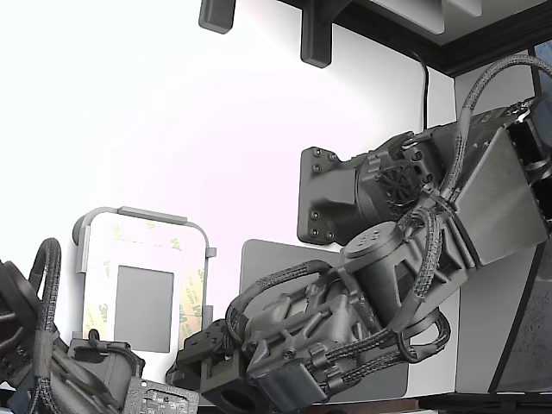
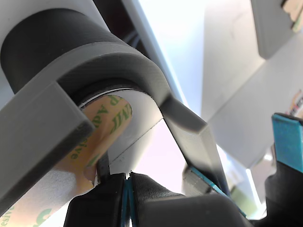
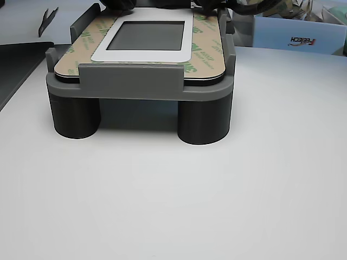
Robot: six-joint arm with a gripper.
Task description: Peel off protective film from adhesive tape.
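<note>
Both tips of my pincer (image 2: pixel 127 182) sit pressed together on a corner edge of the protective film (image 2: pixel 102 125), which lies on the gray fixture (image 3: pixel 130 81) on the table (image 3: pixel 173 195).

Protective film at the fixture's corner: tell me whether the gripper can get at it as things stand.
Probably yes. In the wrist view the gripper sits right at the edge of the protective film, its fingers pressed together just below it. The gray fixture wraps over that corner, which could crowd the approach.
</note>
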